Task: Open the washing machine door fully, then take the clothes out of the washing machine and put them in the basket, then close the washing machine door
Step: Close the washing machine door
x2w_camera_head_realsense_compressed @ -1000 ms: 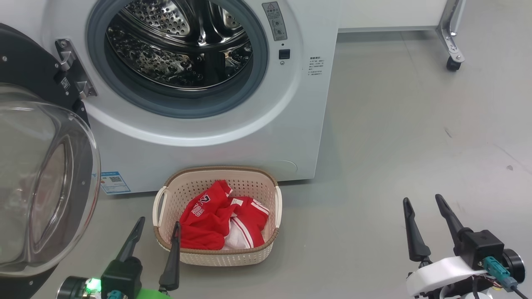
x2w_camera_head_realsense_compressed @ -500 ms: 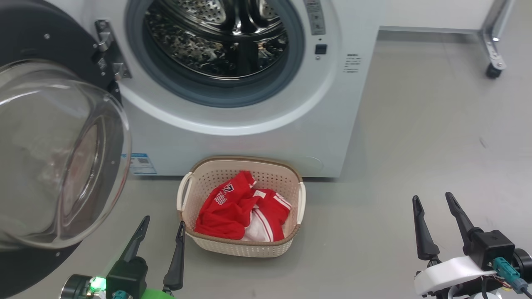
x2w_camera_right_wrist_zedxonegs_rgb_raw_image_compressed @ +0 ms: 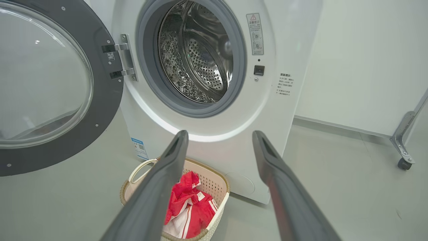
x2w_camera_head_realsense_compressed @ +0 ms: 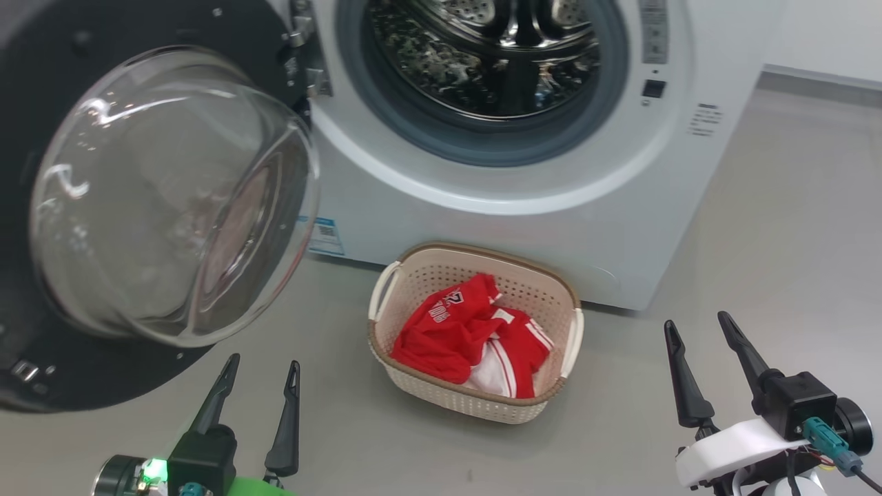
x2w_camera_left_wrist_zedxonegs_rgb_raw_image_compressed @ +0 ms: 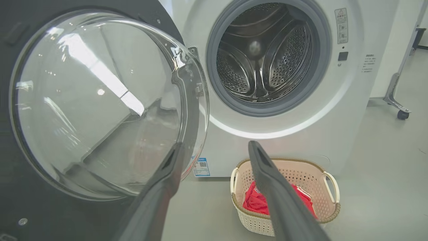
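The washing machine (x2w_camera_head_realsense_compressed: pixel 565 227) (x2w_camera_left_wrist_zedxonegs_rgb_raw_image_compressed: pixel 301 134) (x2w_camera_right_wrist_zedxonegs_rgb_raw_image_compressed: pixel 214 134) stands with its drum (x2w_camera_head_realsense_compressed: pixel 503 55) bare of clothes as far as I see. Its door (x2w_camera_head_realsense_compressed: pixel 158 193) (x2w_camera_left_wrist_zedxonegs_rgb_raw_image_compressed: pixel 100 100) (x2w_camera_right_wrist_zedxonegs_rgb_raw_image_compressed: pixel 43 83) hangs wide open at the left, glass bowl bulging toward me. The cream basket (x2w_camera_head_realsense_compressed: pixel 475 406) (x2w_camera_left_wrist_zedxonegs_rgb_raw_image_compressed: pixel 254 224) (x2w_camera_right_wrist_zedxonegs_rgb_raw_image_compressed: pixel 220 187) sits on the floor in front of the machine, holding the red and white clothes (x2w_camera_head_realsense_compressed: pixel 468 331) (x2w_camera_left_wrist_zedxonegs_rgb_raw_image_compressed: pixel 254 202) (x2w_camera_right_wrist_zedxonegs_rgb_raw_image_compressed: pixel 187 207). My left gripper (x2w_camera_head_realsense_compressed: pixel 262 365) (x2w_camera_left_wrist_zedxonegs_rgb_raw_image_compressed: pixel 214 149) is open, low, just below the door. My right gripper (x2w_camera_head_realsense_compressed: pixel 696 327) (x2w_camera_right_wrist_zedxonegs_rgb_raw_image_compressed: pixel 219 135) is open at the lower right, apart from the basket.
Grey floor (x2w_camera_head_realsense_compressed: pixel 772 262) spreads to the right of the machine. A metal frame leg on a caster (x2w_camera_left_wrist_zedxonegs_rgb_raw_image_compressed: pixel 401 113) (x2w_camera_right_wrist_zedxonegs_rgb_raw_image_compressed: pixel 404 160) stands far right by the white wall. A blue label (x2w_camera_head_realsense_compressed: pixel 324 238) is on the machine's lower front.
The head camera has swung left, so machine, basket and door have slid right in its view. Both grippers have moved at the same height and stay open.
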Tool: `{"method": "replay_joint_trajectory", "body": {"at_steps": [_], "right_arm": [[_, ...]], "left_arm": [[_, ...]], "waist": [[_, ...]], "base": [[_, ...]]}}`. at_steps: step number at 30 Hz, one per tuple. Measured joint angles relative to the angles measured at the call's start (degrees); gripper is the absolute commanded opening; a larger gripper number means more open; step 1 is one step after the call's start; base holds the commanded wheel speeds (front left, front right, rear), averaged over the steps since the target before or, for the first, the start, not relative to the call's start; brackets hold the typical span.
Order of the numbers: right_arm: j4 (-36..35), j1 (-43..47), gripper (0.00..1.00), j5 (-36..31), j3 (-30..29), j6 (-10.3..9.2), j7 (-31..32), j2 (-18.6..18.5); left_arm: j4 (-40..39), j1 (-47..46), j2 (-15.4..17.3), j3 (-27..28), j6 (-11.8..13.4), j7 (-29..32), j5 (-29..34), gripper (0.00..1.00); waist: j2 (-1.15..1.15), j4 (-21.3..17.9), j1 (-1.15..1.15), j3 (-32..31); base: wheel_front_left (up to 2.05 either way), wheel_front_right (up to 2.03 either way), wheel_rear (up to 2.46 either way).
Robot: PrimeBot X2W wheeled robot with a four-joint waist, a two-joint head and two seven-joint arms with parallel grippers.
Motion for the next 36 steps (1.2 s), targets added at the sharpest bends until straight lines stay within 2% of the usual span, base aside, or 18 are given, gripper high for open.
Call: {"method": "replay_joint_trajectory", "body": {"at_steps": [10, 17, 35, 36], "right_arm": [[0.57, -0.06, 1.00, 0.00, 0.93, 0.27, 0.52, 0.30], [0.91, -1.49, 1.00, -0.15, 3.69, 1.77, 1.45, 1.11], [2.63, -1.69, 1.00, -0.15, 4.11, 1.92, 1.67, 1.38], [2.67, -1.69, 1.00, -0.15, 4.11, 1.92, 1.67, 1.41]], "left_arm": [[-0.02, 0.09, -0.07, 0.38, 0.08, -0.49, 0.09, 1.00], [-0.81, 1.67, -0.09, 3.20, 0.56, -1.43, 0.09, 1.00], [-1.53, 2.72, -0.42, 3.61, 0.57, -1.69, 0.14, 1.00], [-1.54, 2.72, -0.42, 3.61, 0.57, -1.69, 0.20, 0.78]], "waist": [[0.00, 8.08, 0.00, -0.48], [0.00, 12.32, 0.00, -0.60], [0.00, 13.20, 0.00, -1.32], [0.00, 13.19, 0.00, -1.33]], "base": [[0.00, 0.00, 0.00], [0.00, 0.00, 0.00], [0.00, 0.00, 0.00], [0.00, 0.00, 0.00]]}}
